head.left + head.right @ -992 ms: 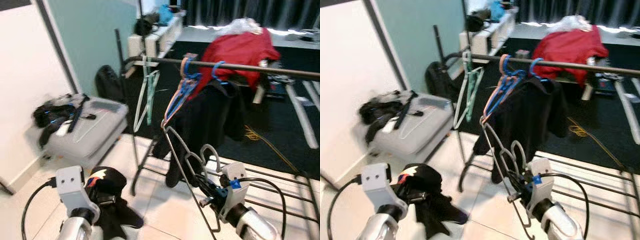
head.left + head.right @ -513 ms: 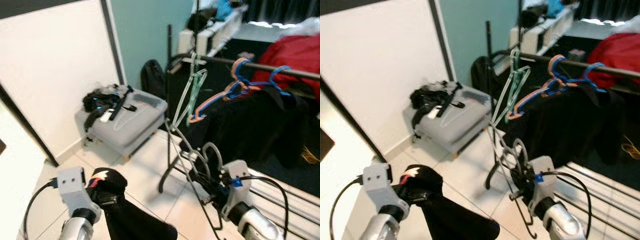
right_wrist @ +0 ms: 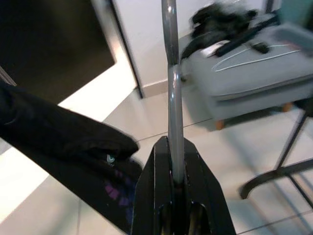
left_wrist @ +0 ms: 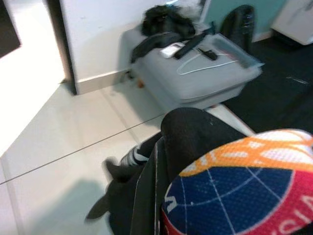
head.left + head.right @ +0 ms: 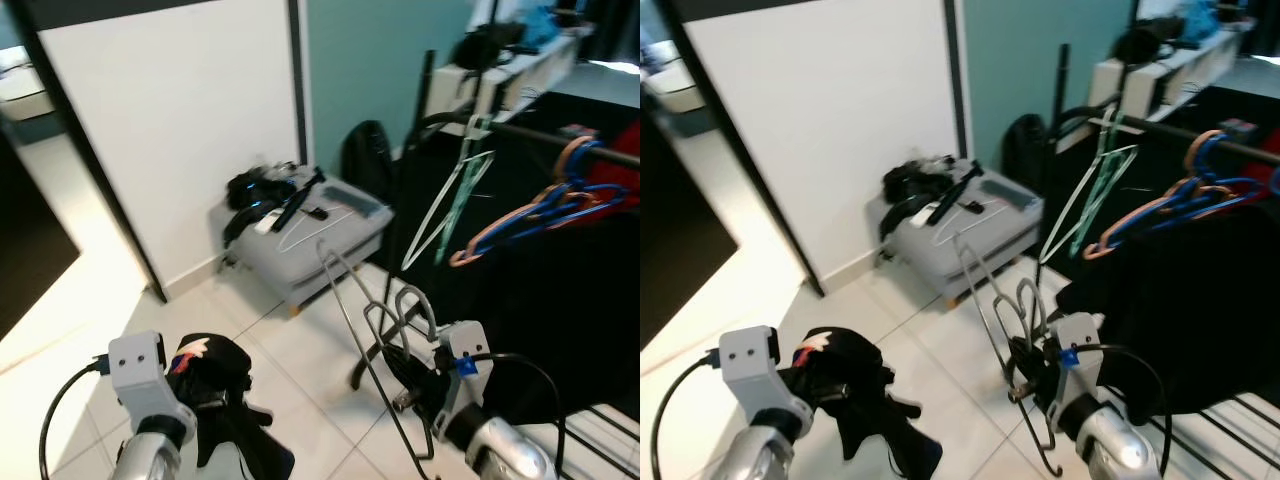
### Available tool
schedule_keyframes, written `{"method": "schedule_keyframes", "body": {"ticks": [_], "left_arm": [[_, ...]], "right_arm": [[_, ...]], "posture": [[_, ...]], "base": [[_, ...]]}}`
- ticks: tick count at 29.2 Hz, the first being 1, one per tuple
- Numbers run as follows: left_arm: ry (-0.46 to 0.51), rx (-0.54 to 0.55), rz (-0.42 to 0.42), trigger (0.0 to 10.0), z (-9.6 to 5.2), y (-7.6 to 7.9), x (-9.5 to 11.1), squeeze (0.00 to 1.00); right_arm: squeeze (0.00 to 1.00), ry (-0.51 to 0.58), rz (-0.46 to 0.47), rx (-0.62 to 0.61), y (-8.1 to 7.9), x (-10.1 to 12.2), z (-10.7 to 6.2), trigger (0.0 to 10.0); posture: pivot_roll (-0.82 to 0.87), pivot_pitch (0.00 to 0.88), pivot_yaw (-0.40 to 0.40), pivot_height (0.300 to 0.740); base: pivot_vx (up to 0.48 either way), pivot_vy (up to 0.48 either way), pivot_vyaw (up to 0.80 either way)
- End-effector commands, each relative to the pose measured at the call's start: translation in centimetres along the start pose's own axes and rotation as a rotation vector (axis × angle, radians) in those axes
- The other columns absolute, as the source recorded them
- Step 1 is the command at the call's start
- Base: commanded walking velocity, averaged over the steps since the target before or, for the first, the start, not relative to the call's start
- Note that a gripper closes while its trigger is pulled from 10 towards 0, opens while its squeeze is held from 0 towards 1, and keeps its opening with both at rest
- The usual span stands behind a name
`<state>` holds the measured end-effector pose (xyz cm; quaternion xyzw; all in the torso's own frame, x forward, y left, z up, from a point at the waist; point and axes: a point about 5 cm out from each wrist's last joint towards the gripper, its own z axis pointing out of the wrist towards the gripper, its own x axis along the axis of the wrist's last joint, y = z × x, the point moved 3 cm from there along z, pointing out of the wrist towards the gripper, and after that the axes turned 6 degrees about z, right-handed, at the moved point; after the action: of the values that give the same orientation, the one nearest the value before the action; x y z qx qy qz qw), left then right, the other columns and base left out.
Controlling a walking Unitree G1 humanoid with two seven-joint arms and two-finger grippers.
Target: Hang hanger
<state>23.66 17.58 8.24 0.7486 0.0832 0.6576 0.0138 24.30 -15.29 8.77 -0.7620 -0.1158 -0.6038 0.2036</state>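
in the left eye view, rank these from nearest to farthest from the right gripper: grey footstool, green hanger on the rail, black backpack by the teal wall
1. Grey footstool: on the floor ahead and to the left of the right gripper, against the white wall.
2. Green hanger: on the rail's left end, above and beyond the gripper.
3. Black backpack: farthest back, leaning on the teal wall behind the footstool.

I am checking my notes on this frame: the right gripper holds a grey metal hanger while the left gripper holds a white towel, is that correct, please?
Not quite. The left gripper holds a black garment with an orange, blue and red print, not a white towel; the left wrist view shows it plainly. The rest stands: the right gripper is shut on the grey metal hanger.
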Motion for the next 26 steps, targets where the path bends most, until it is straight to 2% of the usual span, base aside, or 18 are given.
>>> {"method": "schedule_keyframes", "body": {"ticks": [1, 26], "left_arm": [[0.011, 0.004, 0.015, 10.0, 0.12, -0.12, 0.28, 0.0], [0.001, 0.015, 0.036, 10.0, 0.34, -0.17, 0.12, 0.0]], "right_arm": [[0.0, 0.009, 0.006, 0.003, -0.12, 0.04, -0.07, 10.0], [0.0, 0.0, -0.001, 0.033, -0.34, -0.14, 0.02, 10.0]], "posture": [[-0.07, 0.0, 0.045, 0.74], [-0.07, 0.0, 0.044, 0.74]], "base": [[0.0, 0.0, 0.76], [0.0, 0.0, 0.76]]}}
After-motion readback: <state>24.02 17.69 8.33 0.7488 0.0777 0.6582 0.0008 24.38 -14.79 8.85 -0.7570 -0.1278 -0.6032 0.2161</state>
